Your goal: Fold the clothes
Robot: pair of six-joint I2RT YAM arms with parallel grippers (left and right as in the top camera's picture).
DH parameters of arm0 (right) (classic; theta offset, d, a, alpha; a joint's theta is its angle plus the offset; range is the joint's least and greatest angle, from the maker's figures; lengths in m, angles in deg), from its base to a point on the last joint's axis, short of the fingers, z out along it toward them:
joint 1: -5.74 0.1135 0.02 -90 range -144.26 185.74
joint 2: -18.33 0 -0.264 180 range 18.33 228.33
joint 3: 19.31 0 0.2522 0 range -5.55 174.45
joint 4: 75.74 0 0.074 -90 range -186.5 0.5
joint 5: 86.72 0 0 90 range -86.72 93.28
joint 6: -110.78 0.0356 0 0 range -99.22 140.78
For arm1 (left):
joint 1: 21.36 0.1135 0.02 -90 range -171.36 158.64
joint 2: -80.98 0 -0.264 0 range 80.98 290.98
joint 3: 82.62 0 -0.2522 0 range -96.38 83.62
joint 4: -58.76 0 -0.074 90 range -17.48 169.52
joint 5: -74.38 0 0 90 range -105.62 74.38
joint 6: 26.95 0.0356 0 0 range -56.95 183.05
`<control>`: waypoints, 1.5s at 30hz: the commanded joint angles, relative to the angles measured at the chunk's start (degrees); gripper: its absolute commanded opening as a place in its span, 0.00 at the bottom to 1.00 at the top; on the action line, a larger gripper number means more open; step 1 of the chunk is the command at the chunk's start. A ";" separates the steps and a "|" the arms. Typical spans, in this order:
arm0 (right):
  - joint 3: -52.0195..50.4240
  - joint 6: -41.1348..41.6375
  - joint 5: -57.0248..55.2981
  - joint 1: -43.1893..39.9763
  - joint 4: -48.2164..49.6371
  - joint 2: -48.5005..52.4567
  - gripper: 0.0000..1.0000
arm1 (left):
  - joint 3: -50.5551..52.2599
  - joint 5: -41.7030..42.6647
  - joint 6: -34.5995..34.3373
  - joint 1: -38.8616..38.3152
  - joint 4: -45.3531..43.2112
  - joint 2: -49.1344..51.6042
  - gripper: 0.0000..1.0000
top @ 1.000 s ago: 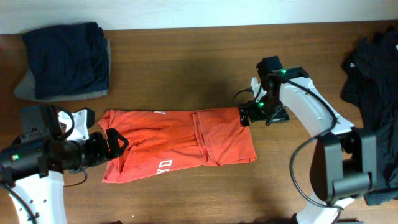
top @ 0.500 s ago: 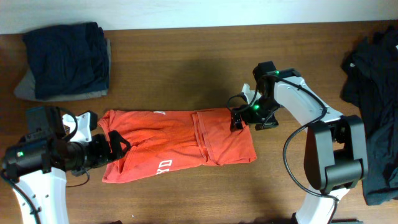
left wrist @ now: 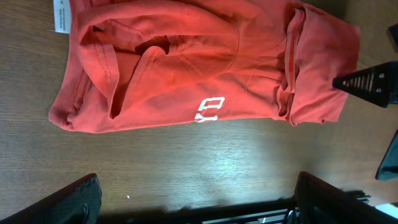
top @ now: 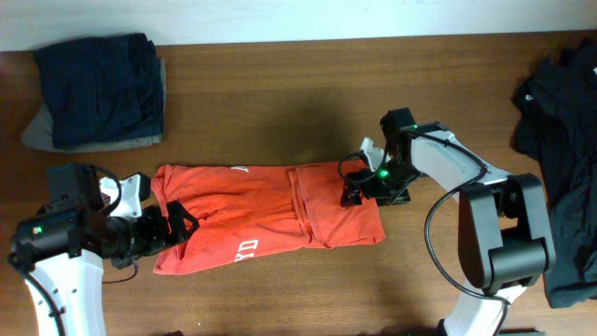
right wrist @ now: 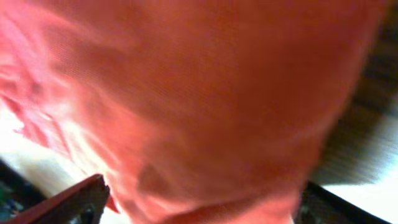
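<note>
- The orange-red T-shirt (top: 270,217) lies flat at the middle of the counter (top: 280,112), its long axis running 9 to 3 o'clock in the overhead view.
- The left gripper (top: 177,224) sits at the shirt's 9 o'clock end, spread wide and holding nothing. The cloth stretches away from it toward 3 o'clock.
- The right gripper (top: 353,191) is down on the 2 o'clock corner with its fingers wide apart and not clamped. It looks the nearer arm for that end.
- The right wrist view is a blur of orange fabric, so I cannot tell whether cloth lies between the fingers.
- The white lettering is partly tucked under a fold. The black pile (top: 560,112) at 3 o'clock is cut off by the frame edge.
</note>
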 commanded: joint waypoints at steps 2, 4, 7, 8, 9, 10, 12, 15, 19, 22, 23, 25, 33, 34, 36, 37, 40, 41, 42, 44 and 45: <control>-4.07 -0.42 4.28 -0.02 2.27 1.99 0.80 | 0.33 0.11 0.68 -0.22 -0.15 0.31 0.99; -4.52 -0.39 4.26 -0.02 2.45 1.99 0.65 | 0.33 0.11 0.68 -0.22 -0.15 0.31 0.99; -4.92 -0.39 4.20 -0.02 2.51 1.99 0.39 | 0.33 0.11 0.68 -0.22 -0.13 0.31 0.99; -4.90 -0.15 4.15 -0.04 2.54 1.99 0.37 | 0.33 0.11 0.68 -0.22 -0.13 0.31 0.99; -4.90 1.11 3.54 -0.04 2.62 1.99 0.34 | 0.33 0.22 0.68 -0.22 -0.11 0.31 0.99; -4.90 2.21 2.71 -0.07 2.95 1.99 0.27 | 0.33 0.24 0.68 -0.22 -0.04 0.31 0.99; -4.72 3.78 0.22 -0.15 3.15 1.95 0.15 | 0.33 0.22 0.70 -0.22 0.04 0.31 0.99; -3.80 4.55 -2.51 -0.90 2.38 1.77 0.04 | 0.33 0.22 0.70 -0.22 0.15 0.31 0.99; -1.31 4.55 -4.74 -3.39 -1.25 0.68 0.04 | 0.33 0.22 0.70 -0.22 0.17 0.31 0.99; 0.42 4.55 -8.31 -5.64 -4.17 -1.05 0.04 | 0.33 0.22 0.70 -0.22 0.02 0.31 0.99; 0.94 4.55 -9.81 -6.45 -5.09 -1.77 0.04 | 0.33 0.22 0.70 -0.22 0.04 0.31 0.99; 1.90 5.03 -12.87 -8.22 -7.06 -3.26 0.04 | 0.33 0.22 0.70 -0.22 0.09 0.31 0.99; 4.50 8.48 -21.68 -10.21 -12.39 -9.20 0.04 | 0.33 0.24 0.68 -0.22 -0.20 0.31 0.99; 4.90 8.94 -22.73 -10.01 -12.87 -9.90 0.04 | 0.33 0.22 0.68 -0.22 -0.20 0.31 0.99; 5.81 9.09 -23.26 -9.33 -13.84 -11.45 0.04 | 0.33 0.24 0.68 -0.22 -0.20 0.31 0.99; 6.16 9.11 -23.23 -8.94 -14.16 -12.07 0.04 | 0.33 0.24 0.68 -0.22 -0.20 0.31 0.99; 6.54 9.09 -23.28 -7.02 -14.56 -13.33 0.04 | 0.33 0.24 0.68 -0.22 -0.20 0.31 0.99; 6.54 9.11 -23.32 -5.88 -14.58 -13.44 0.04 | 0.33 0.24 0.68 -0.22 -0.20 0.31 0.99; 6.51 9.14 -23.52 -5.11 -14.53 -13.42 0.04 | 0.33 0.24 0.68 -0.22 -0.20 0.31 0.99; 6.51 10.56 -25.53 -3.02 -14.53 -13.00 0.05 | 0.33 0.24 0.68 -0.22 -0.20 0.31 0.99; 6.45 11.30 -26.67 -1.88 -14.51 -12.83 0.05 | 0.33 0.24 0.68 -0.22 -0.17 0.31 0.99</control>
